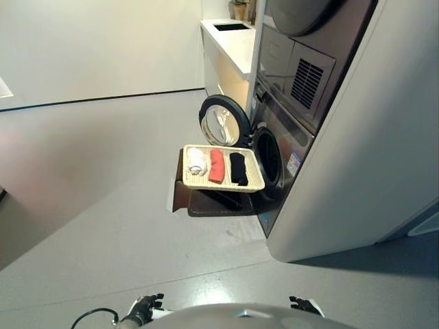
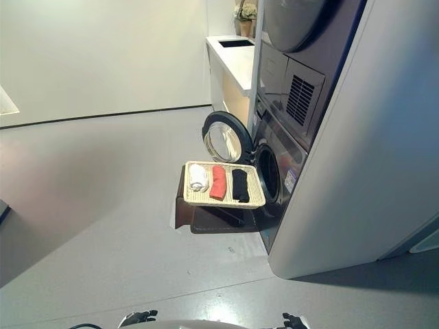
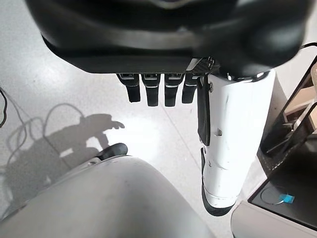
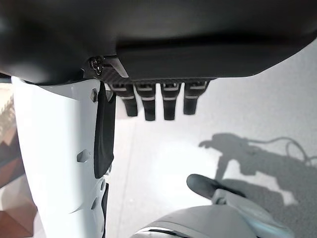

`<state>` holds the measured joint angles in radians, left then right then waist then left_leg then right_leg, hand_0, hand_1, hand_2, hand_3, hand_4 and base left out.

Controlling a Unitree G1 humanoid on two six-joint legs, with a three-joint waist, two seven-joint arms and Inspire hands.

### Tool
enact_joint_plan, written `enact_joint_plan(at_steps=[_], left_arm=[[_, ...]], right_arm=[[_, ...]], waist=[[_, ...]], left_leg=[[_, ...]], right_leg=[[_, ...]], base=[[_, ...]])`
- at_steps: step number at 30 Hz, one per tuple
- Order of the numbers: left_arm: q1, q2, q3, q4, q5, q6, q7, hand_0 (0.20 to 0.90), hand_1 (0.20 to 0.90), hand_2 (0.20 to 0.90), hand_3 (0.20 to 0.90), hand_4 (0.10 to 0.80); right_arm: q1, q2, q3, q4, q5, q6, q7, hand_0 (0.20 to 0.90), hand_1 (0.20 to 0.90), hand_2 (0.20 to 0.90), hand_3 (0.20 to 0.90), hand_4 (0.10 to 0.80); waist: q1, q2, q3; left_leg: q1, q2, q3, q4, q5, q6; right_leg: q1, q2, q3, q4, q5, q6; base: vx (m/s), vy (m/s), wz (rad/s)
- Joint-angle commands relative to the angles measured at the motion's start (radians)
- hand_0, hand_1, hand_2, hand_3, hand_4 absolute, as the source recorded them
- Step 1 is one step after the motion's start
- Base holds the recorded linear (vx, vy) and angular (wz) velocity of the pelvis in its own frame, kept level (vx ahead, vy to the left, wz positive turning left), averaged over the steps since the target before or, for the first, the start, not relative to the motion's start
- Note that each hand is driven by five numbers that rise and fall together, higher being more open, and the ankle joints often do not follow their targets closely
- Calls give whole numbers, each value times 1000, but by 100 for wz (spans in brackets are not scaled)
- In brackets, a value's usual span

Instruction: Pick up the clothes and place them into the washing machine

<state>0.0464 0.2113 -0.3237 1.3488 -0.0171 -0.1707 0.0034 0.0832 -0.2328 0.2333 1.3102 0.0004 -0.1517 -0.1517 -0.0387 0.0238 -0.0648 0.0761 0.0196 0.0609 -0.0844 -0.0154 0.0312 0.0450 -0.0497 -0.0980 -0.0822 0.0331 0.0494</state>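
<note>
Three clothes (image 1: 217, 166) lie in the tray (image 1: 256, 184), well beyond relaxed, empty fingers of left hand (image 3: 153, 91) and right hand (image 4: 158, 101). Approach first; grasp centrally.

Bright even light; sharp shadows on floor (image 3: 59, 64).

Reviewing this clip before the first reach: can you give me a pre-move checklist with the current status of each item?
1. Washing machine door open: ok, swung wide to the left of the drum opening.
2. Clothes ready in the wicker tray: ok, white item, red item and black item lie side by side.
3. Tray supported: ok, it rests on a dark stand in front of the drum.
4. Left hand free: ok, fingers relaxed, holding nothing.
5. Right hand free: ok, also empty.
6. Hands near the clothes: not ok, both hang low by the robot, away from the tray.
</note>
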Motion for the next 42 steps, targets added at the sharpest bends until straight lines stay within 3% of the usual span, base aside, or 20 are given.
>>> enact_joint_plan(at_steps=[1, 9, 14, 18, 21, 24, 26, 29, 30, 31, 32, 33, 34, 35, 36, 37, 38, 41, 42], left_arm=[[-69, -33, 17, 44, -8, -28, 12, 900, 900, 900, 900, 800], [-92, -18, 2, 16, -7, -33, 31, 900, 900, 900, 900, 800], [-107, -9, -6, 13, -5, -31, 28, 900, 900, 900, 900, 800], [-123, 10, -8, 12, 3, -31, 32, 900, 900, 900, 900, 800], [-126, 16, -7, 26, 5, -35, 35, 900, 900, 900, 900, 800], [-141, 15, -13, 39, -1, -42, 44, 900, 900, 900, 900, 800], [-149, 13, -23, 39, -7, -45, 53, 900, 900, 900, 900, 800], [-149, 8, -28, 43, -14, -43, 57, 900, 900, 900, 900, 800], [-145, 1, -29, 44, -26, -41, 64, 900, 900, 900, 900, 800], [-140, -5, -29, 43, -36, -45, 69, 900, 900, 900, 900, 800], [-140, -6, -29, 43, -36, -45, 69, 900, 900, 900, 900, 800], [-139, -19, -37, 34, -49, -46, 73, 900, 900, 900, 900, 800], [-139, -19, -37, 34, -49, -46, 73, 900, 900, 900, 900, 800], [-141, -34, -51, 16, -57, -51, 70, 900, 900, 900, 900, 800], [-141, -34, -52, 16, -57, -51, 70, 900, 900, 900, 900, 800], [-152, -42, -63, 7, -58, -53, 71, 900, 900, 900, 900, 800], [-167, -47, -72, -21, -65, -61, 70, 900, 900, 900, 900, 800], [-175, -48, -88, -40, -68, -68, 75, 900, 900, 900, 900, 800], [-176, -48, -106, -55, -57, -75, 78, 900, 900, 900, 900, 800]], right_arm=[[-62, 7, 17, 34, -3, -13, -7, 900, 900, 900, 900, 800], [-86, 3, 16, 22, 1, -12, -17, 900, 900, 900, 900, 800], [-98, -2, 13, 15, 1, -14, -23, 900, 900, 900, 900, 800], [-108, -3, -7, 15, 28, -22, -35, 900, 900, 900, 900, 800], [-109, -6, -27, 22, 47, -30, -35, 900, 900, 900, 900, 800], [-110, -7, -40, 26, 43, -26, -38, 900, 900, 900, 900, 800], [-107, -7, -46, 22, 35, -20, -38, 900, 900, 900, 900, 800], [-100, -3, -52, 15, 25, -12, -36, 900, 900, 900, 900, 800], [-84, -1, -52, -3, 17, -12, -27, 900, 900, 900, 900, 800], [-74, -8, -55, -8, 20, -15, -27, 900, 900, 900, 900, 800], [-73, -9, -55, -8, 20, -15, -27, 900, 900, 900, 900, 800], [-82, -19, -49, -24, 23, -23, -31, 900, 900, 900, 900, 800], [-81, -20, -49, -24, 23, -23, -31, 900, 900, 900, 900, 800], [-92, -34, -43, -36, 33, -31, -34, 900, 900, 900, 900, 800], [-92, -34, -43, -36, 33, -31, -34, 900, 900, 900, 900, 800], [-100, -43, -41, -37, 45, -33, -37, 900, 900, 900, 900, 800], [-114, -50, -30, -34, 55, -34, -42, 900, 900, 900, 900, 800], [-130, -47, -9, -32, 52, -32, -50, 900, 900, 900, 900, 800], [-140, -45, 6, -28, 58, -34, -55, 900, 900, 900, 900, 800]], waist=[[16, -39, 10], [23, -36, 28], [16, -27, 58], [-13, -12, 93], [-37, -8, 95], [-78, -21, 100], [-101, -7, 102], [-117, -4, 98], [-149, -5, 77], [-157, 6, 55], [-156, 8, 54], [-156, 16, 43], [-156, 18, 42], [-140, 8, 48], [-141, 8, 47], [-131, 0, 57], [-107, -39, 77], [-80, -62, 94], [-50, -73, 102]], left_leg=[[-44, -26, 20, -3, -10, -48], [-62, -53, 9, -2, -18, -21], [-55, -71, -12, 28, -43, 11], [-28, -70, -46, 66, -83, 36], [25, -74, -77, 60, -114, 34], [119, -79, -132, 31, -156, 15], [183, -52, -163, 6, -179, -1], [228, -35, -188, -3, -194, -14], [273, -9, -219, -3, -210, -26], [286, 29, -233, 9, -183, -39], [287, 31, -232, 8, -184, -39], [240, 61, -235, 150, -104, -53], [237, 62, -236, 155, -108, -53], [124, 45, -208, 369, -3, -69], [117, 45, -210, 379, -7, -69], [44, 31, -199, 532, 37, -72], [-49, -13, -178, 718, 83, -72], [-111, 8, -121, 789, 88, -66], [-197, 17, -82, 758, 65, -57]], right_leg=[[-19, -58, 23, -1, 21, 71], [-59, -83, 38, 66, 6, 74], [-137, -85, 58, 274, 3, 74], [-237, -52, 105, 450, 22, 51], [-312, -20, 122, 374, 14, 37], [-382, -42, 128, 161, 116, 64], [-420, -40, 112, 40, 180, 81], [-463, -43, 96, 21, 206, 91], [-471, -27, 134, 57, 223, 81], [-461, 6, 168, 70, 235, 69], [-461, 8, 167, 70, 235, 69], [-434, 45, 176, 87, 227, 47], [-435, 47, 174, 87, 227, 46], [-361, 56, 174, 59, 203, 18], [-363, 55, 172, 58, 203, 18], [-314, 62, 178, 43, 186, -3], [-244, 46, 186, 32, 158, -32], [-197, 47, 200, 37, 137, -50], [-157, 56, 225, 44, 112, -59]], base=[[7, 37, -1], [33, 67, 0], [78, 111, -3], [141, 96, 8], [280, -6, 7], [394, -97, 20], [405, -101, 46], [311, -128, 48], [653, -379, 79], [536, -322, 115], [488, -365, 114], [244, -200, 80], [410, -367, 39], [169, -167, 11], [258, -270, 7], [260, -306, -14], [353, -394, -12], [254, -204, -19], [271, -86, -35]])
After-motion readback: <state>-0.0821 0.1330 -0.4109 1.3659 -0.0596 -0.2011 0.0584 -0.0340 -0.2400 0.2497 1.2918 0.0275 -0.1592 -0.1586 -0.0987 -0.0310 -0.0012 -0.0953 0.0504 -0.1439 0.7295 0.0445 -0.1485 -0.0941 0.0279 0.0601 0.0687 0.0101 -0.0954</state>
